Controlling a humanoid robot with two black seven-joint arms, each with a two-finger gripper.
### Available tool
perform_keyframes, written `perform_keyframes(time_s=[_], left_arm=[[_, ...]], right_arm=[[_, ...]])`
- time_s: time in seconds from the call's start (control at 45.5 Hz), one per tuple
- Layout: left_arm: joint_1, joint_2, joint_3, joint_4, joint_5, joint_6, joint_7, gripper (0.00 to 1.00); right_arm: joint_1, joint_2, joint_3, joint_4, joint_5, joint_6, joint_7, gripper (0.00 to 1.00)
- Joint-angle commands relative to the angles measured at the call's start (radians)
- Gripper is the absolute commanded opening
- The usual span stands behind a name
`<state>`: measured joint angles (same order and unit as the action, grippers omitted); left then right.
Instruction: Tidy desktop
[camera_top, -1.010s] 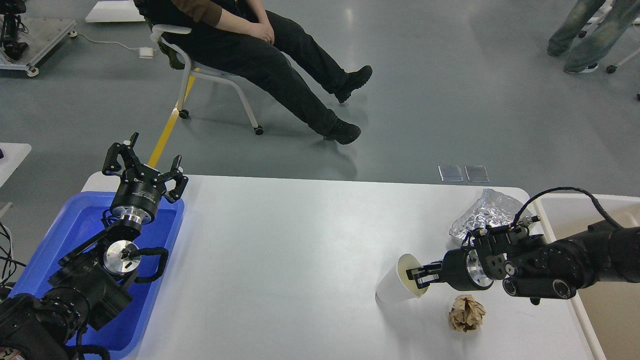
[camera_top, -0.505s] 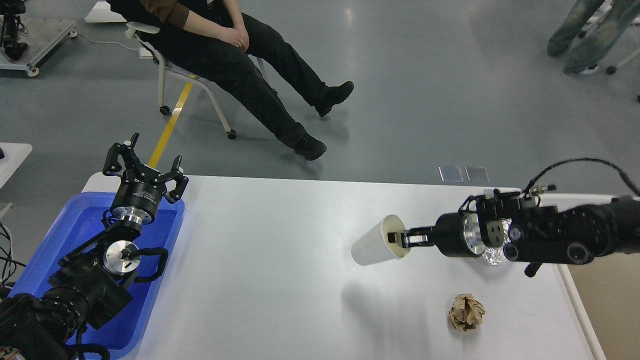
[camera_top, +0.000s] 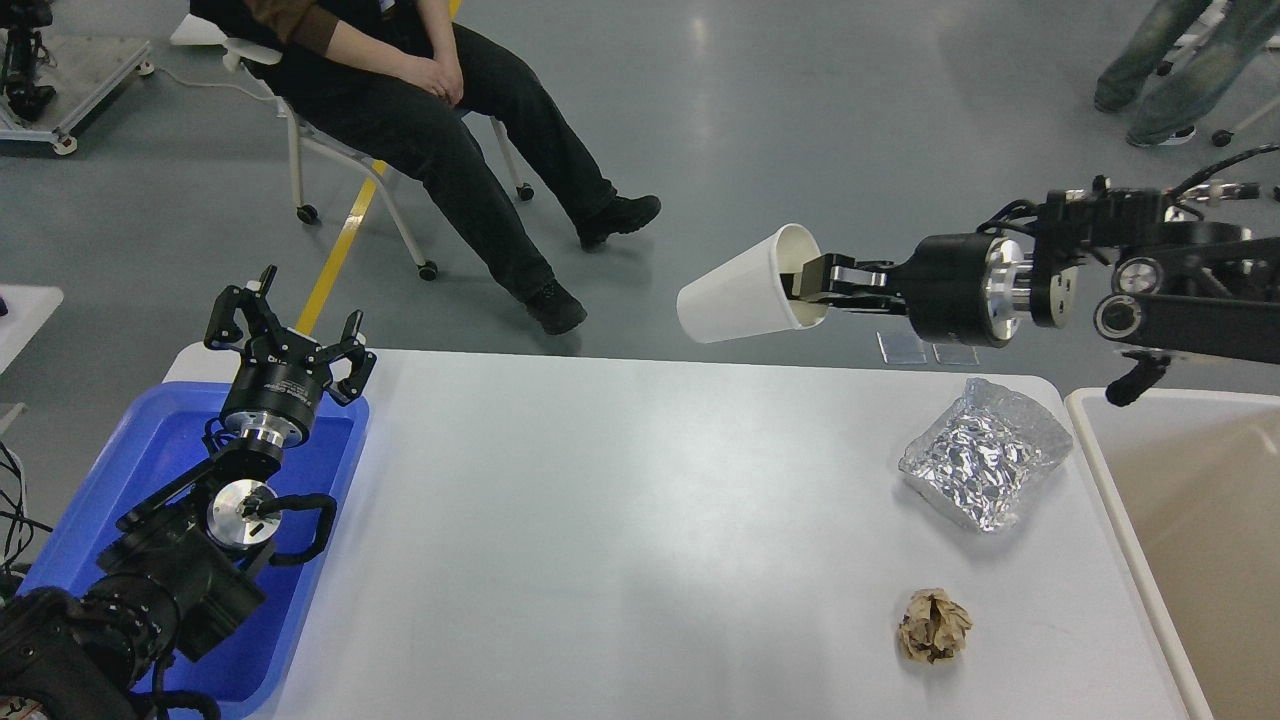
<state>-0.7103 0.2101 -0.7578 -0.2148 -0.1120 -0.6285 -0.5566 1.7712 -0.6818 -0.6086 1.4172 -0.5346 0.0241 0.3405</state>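
Note:
The white desktop (camera_top: 620, 540) fills the middle of the head view. My right gripper (camera_top: 808, 283) is shut on the rim of a white paper cup (camera_top: 740, 290) and holds it on its side, high above the table's far edge. A crumpled silver foil wrapper (camera_top: 982, 452) lies at the table's right side. A crumpled brown paper ball (camera_top: 932, 625) lies near the front right. My left gripper (camera_top: 288, 322) is open and empty, raised over the far end of the blue tray (camera_top: 160, 450).
A beige bin with a white rim (camera_top: 1190, 520) stands against the table's right edge. A seated person (camera_top: 430, 110) is on a wheeled chair beyond the table at the far left. Another person's legs (camera_top: 1180, 60) show at the far right.
My right gripper has lifted the paper cup from the table's right part up and away, well above the far edge. The seated person has rolled left. The left arm has not moved.

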Motion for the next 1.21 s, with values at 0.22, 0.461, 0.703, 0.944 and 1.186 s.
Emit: perform_keyframes(time_s=[0.22, 0.461, 0.703, 0.944, 1.186], left_arm=[[0.000, 0.000, 0.000, 0.000, -0.001, 0.000, 0.000, 1.00], [0.000, 0.000, 0.000, 0.000, 0.000, 0.000, 0.000, 1.00], [0.000, 0.000, 0.000, -0.001, 0.000, 0.000, 0.000, 1.00], [0.000, 0.000, 0.000, 0.000, 0.000, 0.000, 0.000, 1.00], [0.000, 0.000, 0.000, 0.000, 0.000, 0.000, 0.000, 1.00]], right_arm=[[-0.229, -0.199, 0.139, -0.378, 0.054, 0.034, -0.001, 0.00], [-0.429, -0.191, 0.191, -0.742, 0.166, 0.031, -0.001, 0.00], [-0.657, -0.042, 0.204, -1.223, 0.277, 0.037, -0.017, 0.00], [-0.861, 0.102, 0.224, -1.469, 0.280, 0.013, -0.116, 0.00], [-0.969, 0.131, 0.400, -1.477, 0.286, -0.062, -0.273, 0.00]])
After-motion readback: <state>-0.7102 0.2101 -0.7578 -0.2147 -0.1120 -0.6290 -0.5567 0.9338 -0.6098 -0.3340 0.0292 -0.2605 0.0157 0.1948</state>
